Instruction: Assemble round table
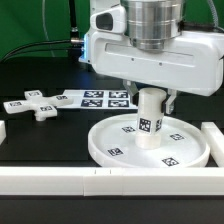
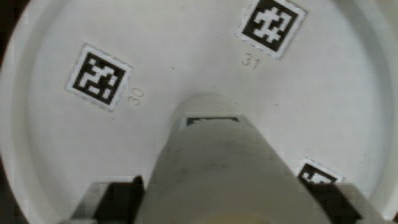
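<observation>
The large rimmed disc [image 1: 150, 143] lies flat on the black table near the front. The short thick cylinder [image 1: 150, 118] stands upright at the disc's centre, with a tag on its side. My gripper [image 1: 150, 97] comes down from above and is shut on the cylinder's top. In the wrist view the cylinder [image 2: 217, 165] runs between my two dark fingers [image 2: 121, 200], and the disc [image 2: 160, 70] with its tags fills the view behind it. The small cross-shaped piece [image 1: 32, 105] lies on the table at the exterior view's left.
The marker board [image 1: 100, 98] lies flat behind the disc. Long white bars run along the front edge [image 1: 60, 181] and at the exterior view's right [image 1: 213, 140]. A short white piece [image 1: 3, 130] sits at the far left edge.
</observation>
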Tool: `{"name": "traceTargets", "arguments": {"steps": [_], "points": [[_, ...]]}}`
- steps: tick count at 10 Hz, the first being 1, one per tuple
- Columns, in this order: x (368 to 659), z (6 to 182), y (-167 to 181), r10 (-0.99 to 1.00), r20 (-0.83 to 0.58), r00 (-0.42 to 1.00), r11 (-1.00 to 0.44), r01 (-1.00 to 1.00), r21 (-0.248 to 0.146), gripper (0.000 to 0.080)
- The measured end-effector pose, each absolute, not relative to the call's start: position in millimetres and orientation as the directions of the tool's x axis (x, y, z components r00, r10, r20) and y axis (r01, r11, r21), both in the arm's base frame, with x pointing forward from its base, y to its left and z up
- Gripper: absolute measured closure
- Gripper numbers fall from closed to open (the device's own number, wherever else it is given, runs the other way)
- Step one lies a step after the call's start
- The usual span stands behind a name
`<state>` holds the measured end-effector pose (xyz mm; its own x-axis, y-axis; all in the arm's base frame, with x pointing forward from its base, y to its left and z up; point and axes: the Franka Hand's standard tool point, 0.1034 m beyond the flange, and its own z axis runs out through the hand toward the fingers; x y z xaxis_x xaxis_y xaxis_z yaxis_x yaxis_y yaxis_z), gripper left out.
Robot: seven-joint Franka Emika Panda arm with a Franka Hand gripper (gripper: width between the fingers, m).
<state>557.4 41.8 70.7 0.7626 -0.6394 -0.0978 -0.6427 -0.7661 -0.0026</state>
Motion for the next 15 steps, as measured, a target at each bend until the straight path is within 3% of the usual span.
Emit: {"name": "traceTargets", "arguments": {"steps": [4, 6, 11, 12, 13, 15], "points": [[559, 71.8, 41, -0.786, -0.101, 0.61, -0.614, -0.79, 0.004, 0.039], [562, 69.7, 39, -0.915, -0.112, 0.388, -0.387, -0.922, -0.027, 0.039], [565, 69.8, 40, -0.973, -0.13, 0.19, -0.188, -0.982, -0.029, 0.039], [564, 69.5, 42, -0.969, -0.132, 0.209, -0.206, -0.978, -0.031, 0.0224], [564, 70.1, 43, -0.962, -0.132, 0.239, -0.237, -0.971, -0.03, 0.0224], [566, 77.8, 52, -0.86, -0.115, 0.497, -0.496, -0.867, -0.037, 0.0154]]}}
